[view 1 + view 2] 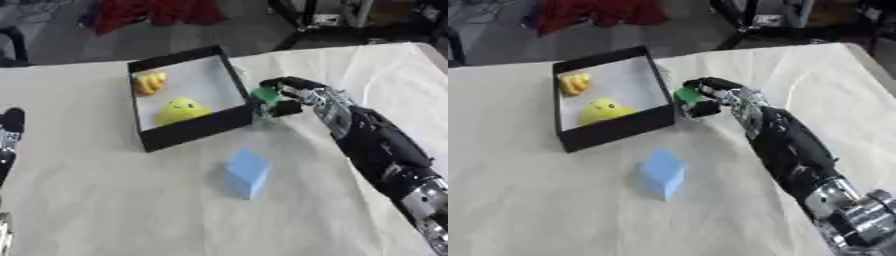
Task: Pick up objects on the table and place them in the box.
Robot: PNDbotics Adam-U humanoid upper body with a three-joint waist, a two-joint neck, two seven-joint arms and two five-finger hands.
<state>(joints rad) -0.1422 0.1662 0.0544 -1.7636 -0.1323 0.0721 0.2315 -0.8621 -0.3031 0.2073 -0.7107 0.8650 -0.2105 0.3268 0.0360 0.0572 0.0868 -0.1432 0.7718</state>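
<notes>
on the worktop [105, 200], covered with a pale, creased cloth, a black box [185, 131] with a light floor sat toward the far side, its walls square and thin. inside it lay a rounded yellow piece [181, 110] near the front wall and a smaller orange-yellow lump [150, 83] toward the back left; what either one was could not be made out. just beside the box's right wall the right hand [710, 97] had its fingers curled round a small green thing [686, 96], still resting on the cloth, the wall standing between it and the inside. most of the green thing was hidden by the fingers, so its shape was unclear. a light blue block [247, 172], plain and sharp-edged, stood alone on the cloth nearer the robot, well apart from the box and clear of the arm. the left hand [10, 125] showed only as a dark sliver at the left edge, cut off, and whether it was released or clenched could not be told. beyond the far edge lay red fabric [153, 12] and dark stand legs [350, 30] on the floor.
</notes>
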